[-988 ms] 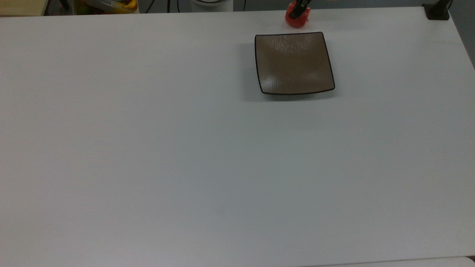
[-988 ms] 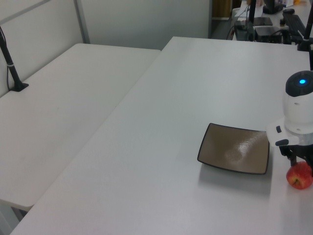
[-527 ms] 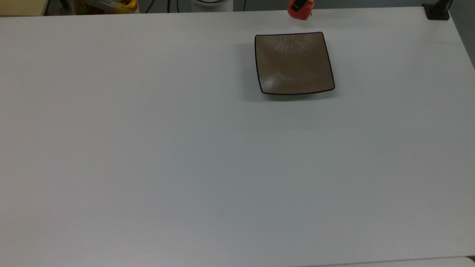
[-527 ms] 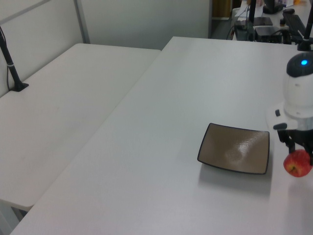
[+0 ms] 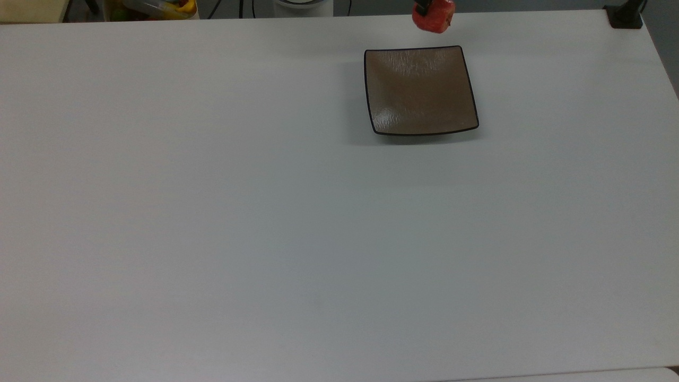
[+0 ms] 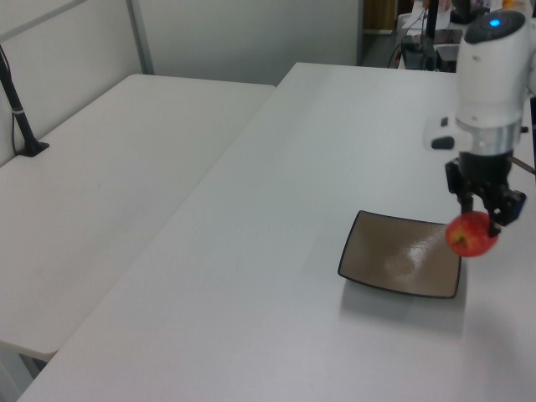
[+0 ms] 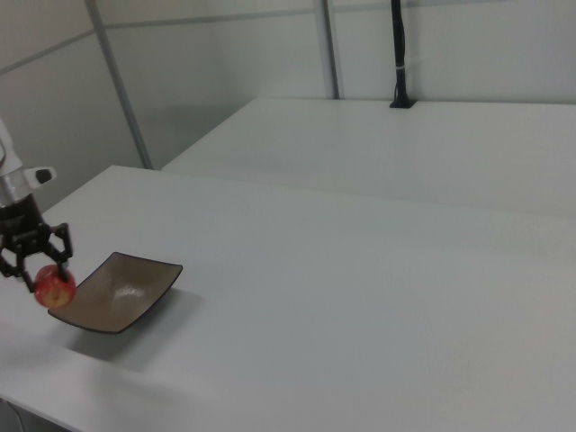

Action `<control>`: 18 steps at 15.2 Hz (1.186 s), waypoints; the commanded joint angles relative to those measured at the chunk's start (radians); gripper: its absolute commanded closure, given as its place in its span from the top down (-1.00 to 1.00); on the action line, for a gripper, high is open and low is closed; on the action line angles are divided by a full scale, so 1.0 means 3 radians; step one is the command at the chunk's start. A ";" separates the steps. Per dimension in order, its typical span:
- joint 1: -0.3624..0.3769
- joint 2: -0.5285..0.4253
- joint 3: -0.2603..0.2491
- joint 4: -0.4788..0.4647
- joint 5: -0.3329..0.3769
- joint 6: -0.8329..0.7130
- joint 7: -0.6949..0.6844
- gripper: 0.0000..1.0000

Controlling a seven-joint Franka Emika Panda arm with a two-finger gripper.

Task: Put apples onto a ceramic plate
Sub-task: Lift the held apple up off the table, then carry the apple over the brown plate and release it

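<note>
Left view shows your jaws (image 6: 484, 219) clamped on the apple (image 6: 471, 234), now lifted clear of the tabletop (image 6: 276, 251); the plate (image 6: 402, 265) lies just below, so lowering comes next.

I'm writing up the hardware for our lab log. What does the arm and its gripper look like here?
The arm has a smooth white casing with a blue light on its rounded top and a silvery band below. The gripper is black, with short black fingers.
</note>
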 commanded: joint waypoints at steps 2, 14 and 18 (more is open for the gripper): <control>-0.0092 0.0222 -0.0098 0.0065 -0.0064 0.0411 0.0081 -0.14; -0.0164 0.0391 -0.0109 0.0070 -0.0249 0.0585 0.0112 1.00; -0.0169 0.0381 -0.0109 0.0116 -0.0243 0.0545 0.0142 1.00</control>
